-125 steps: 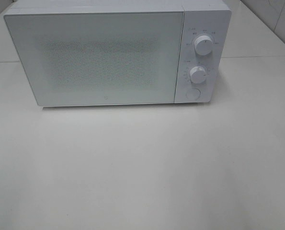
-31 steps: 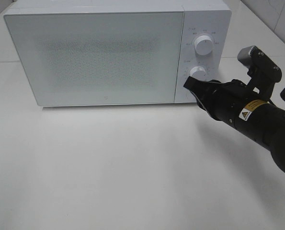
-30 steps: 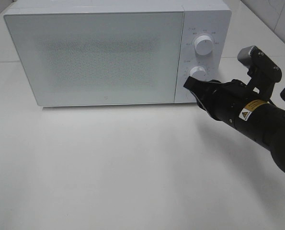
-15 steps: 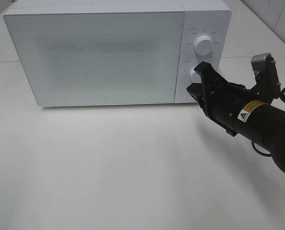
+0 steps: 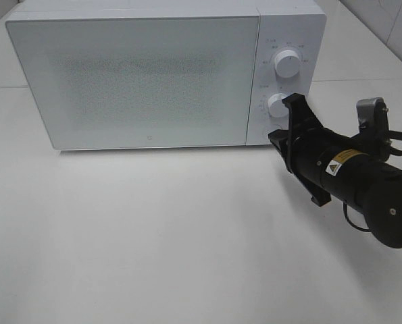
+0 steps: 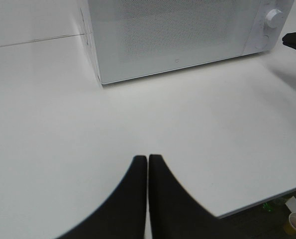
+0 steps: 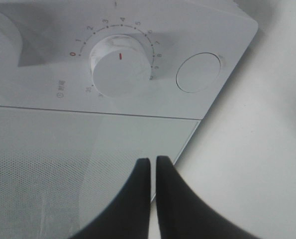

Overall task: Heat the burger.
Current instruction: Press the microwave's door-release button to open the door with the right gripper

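Microwave [image 5: 146, 74] on tabletop [image 5: 153, 236], door closed. Right end effector [image 7: 148, 162], fingers pressed together, sits close before microwave's lower right corner, below timer dial [image 7: 120, 69]. Left end effector [image 6: 148, 159], likewise pressed together, hangs well in front of microwave. Place of burger cannot be told.

White microwave [image 5: 167, 74], grey dotted door [image 5: 133, 81], white table [image 5: 153, 236], black arm [image 5: 353, 177]
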`<state>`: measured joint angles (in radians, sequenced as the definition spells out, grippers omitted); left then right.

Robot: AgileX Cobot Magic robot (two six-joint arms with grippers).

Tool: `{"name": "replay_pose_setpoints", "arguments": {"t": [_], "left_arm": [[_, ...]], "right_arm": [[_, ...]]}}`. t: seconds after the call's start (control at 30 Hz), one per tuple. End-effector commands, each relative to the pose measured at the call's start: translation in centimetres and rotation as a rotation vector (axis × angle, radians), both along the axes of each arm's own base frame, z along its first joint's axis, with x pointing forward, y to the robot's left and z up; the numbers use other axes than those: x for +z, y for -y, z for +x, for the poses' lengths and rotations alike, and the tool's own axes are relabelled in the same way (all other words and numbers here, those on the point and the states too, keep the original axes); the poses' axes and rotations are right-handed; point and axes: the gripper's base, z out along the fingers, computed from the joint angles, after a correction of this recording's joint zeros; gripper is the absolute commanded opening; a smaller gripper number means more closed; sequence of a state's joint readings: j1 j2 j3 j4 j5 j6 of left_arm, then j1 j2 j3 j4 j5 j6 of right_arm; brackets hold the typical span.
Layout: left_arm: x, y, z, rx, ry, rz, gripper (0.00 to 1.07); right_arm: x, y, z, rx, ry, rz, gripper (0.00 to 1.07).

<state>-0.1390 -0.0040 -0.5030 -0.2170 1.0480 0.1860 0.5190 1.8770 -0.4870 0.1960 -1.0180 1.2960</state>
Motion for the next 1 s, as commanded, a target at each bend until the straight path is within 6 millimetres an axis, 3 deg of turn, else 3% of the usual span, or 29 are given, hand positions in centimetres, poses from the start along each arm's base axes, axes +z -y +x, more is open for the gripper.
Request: {"name": "replay_pose_setpoints", "arguments": {"t": [0.03, 0.27, 0.4, 0.83, 1.0], "left_arm": [[0.0, 0.0, -0.2, -0.004, 0.025, -0.01, 0.0], [0.0, 0.0, -0.2, -0.004, 0.025, -0.01, 0.0], [0.0, 0.0, -0.2, -0.004, 0.025, -0.01, 0.0], [0.0, 0.0, -0.2, -0.004, 0.025, -0.01, 0.0], [0.0, 0.0, -0.2, -0.004, 0.025, -0.01, 0.0]], "right_arm": [[0.0, -1.0, 1.4, 0.011, 0.002, 0.009, 0.0], [0.0, -1.5, 2.7, -0.007, -0.026, -0.043, 0.0], [-1.1, -1.2, 3.1, -0.046, -0.069, -0.095, 0.0], [-1.3, -1.5, 4.6, -0.077, -0.014, -0.111, 0.0], [-2.3, -2.0, 5.5, -0.096, -0.021, -0.089, 0.0]]}}
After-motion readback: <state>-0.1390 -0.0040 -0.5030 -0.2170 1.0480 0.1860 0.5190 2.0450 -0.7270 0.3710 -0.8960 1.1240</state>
